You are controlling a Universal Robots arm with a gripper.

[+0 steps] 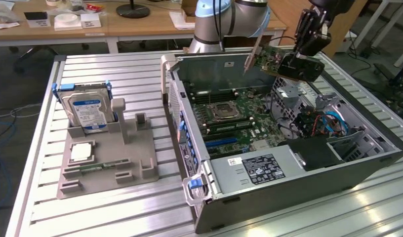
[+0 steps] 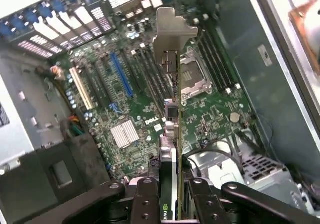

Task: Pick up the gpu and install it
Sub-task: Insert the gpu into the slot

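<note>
The gpu hangs in the air over the far side of the open computer case, its green board tilted and its pale metal bracket pointing toward the exterior view's left. My gripper is shut on its dark end. From the wrist, the gpu is edge-on between my fingers, with the bracket at its far end. Below it lies the motherboard with a blue slot and the CPU socket.
A grey fixture on the slatted table at the exterior view's left holds a blue-framed hard drive, a square chip and a thin memory stick. The power supply and drive cage fill the case's near and right parts.
</note>
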